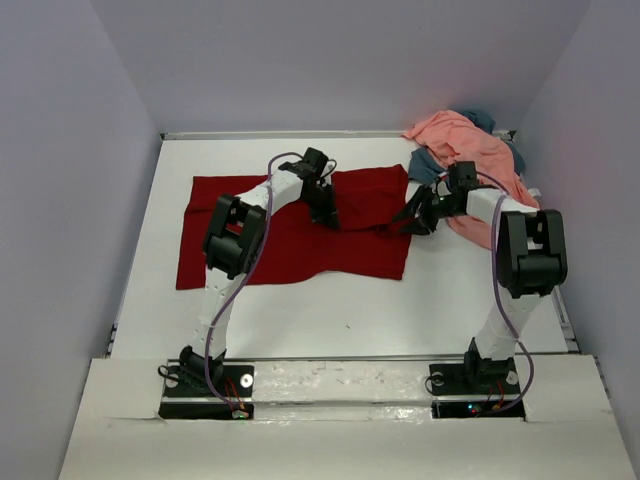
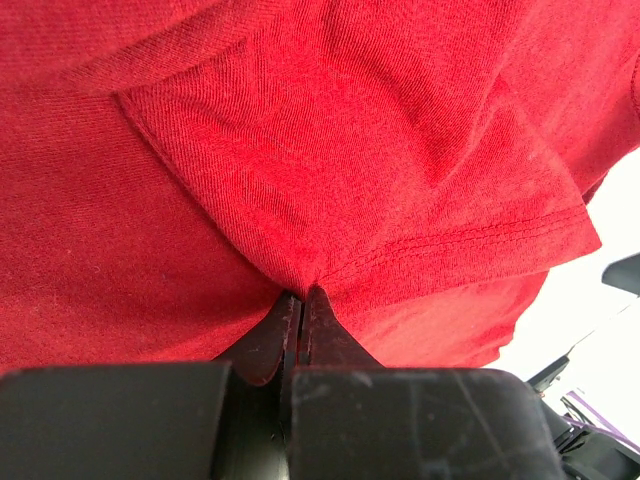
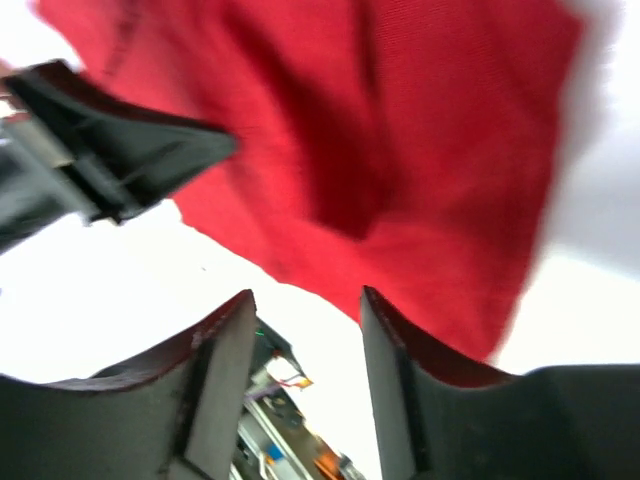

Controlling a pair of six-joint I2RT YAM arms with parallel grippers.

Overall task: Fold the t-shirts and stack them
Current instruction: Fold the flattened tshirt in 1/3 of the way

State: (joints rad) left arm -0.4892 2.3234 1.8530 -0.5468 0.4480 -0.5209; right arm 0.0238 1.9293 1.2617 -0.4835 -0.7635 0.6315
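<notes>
Nearest the left wrist lens, the left gripper has its jaws pressed together on a pucker of the dark red t-shirt, just below a stitched sleeve hem. The cloth fans out from that pinch, so I read it as a true hold rather than a touch. From above, that shirt lies spread across the middle of the table. It is far too wide for one claw to manage, which is why both arms reach into it at once, the left at its upper middle and the right at its right edge.

The right gripper is partly open with nothing between its fingers. Red cloth lies just beyond the tips (that view is blurred, so I can't say whether it touches). My guess is that it sits there ready for a second pinch, so two holds can carry the edge over in a fold.

The salmon pink t-shirt and the slate blue-grey t-shirt are heaped together at the far right corner, crumpled and out of the way. By my reckoning the task is barely begun. The risk I'd watch is the left pinch catching only one layer.
</notes>
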